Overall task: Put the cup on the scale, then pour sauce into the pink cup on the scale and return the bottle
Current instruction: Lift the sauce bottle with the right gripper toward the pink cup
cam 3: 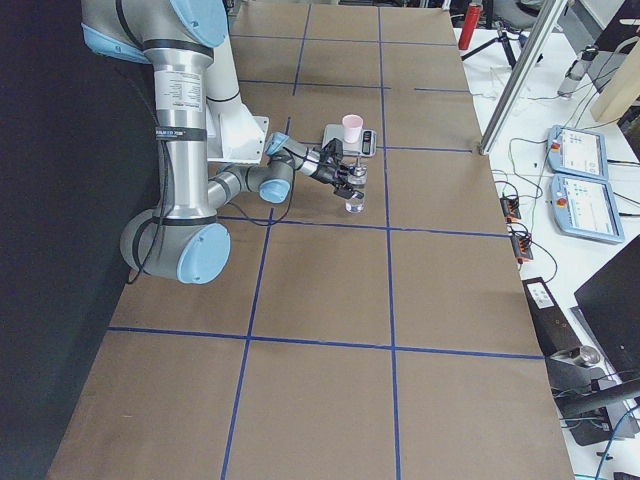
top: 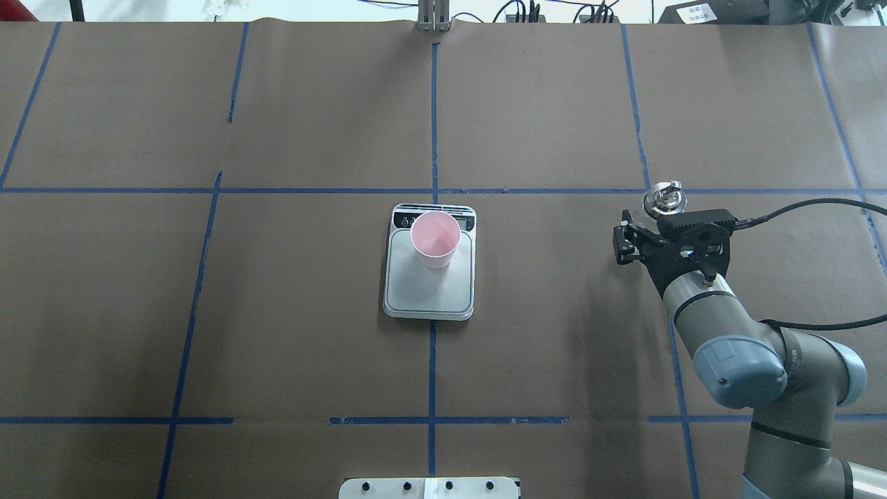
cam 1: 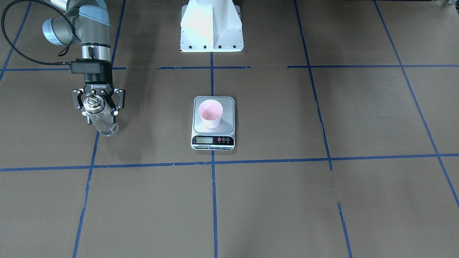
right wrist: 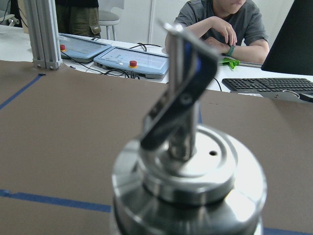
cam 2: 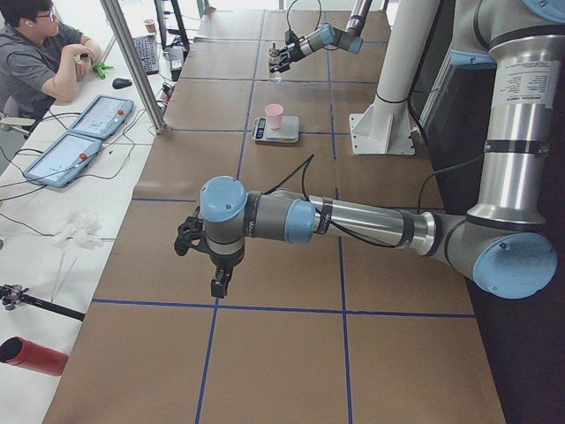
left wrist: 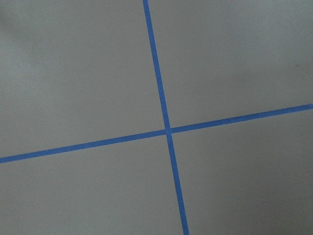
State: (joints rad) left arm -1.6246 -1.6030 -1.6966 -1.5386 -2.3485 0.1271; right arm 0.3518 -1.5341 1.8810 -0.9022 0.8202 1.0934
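Note:
The pink cup stands upright on the steel plate of the scale, toward the display end; both also show from overhead, cup and scale. The clear glass bottle, with a silver cap and spout and a little clear sauce low inside, is held above the table to the robot's right. My right gripper has a finger against each side of the bottle below the cap. The cap fills the right wrist view. My left gripper hangs over bare table far to the left; it is open and empty.
The white robot base stands behind the scale. Brown paper with blue tape lines covers the table. An operator sits beside the table with tablets and cables. The left wrist view shows only a tape crossing.

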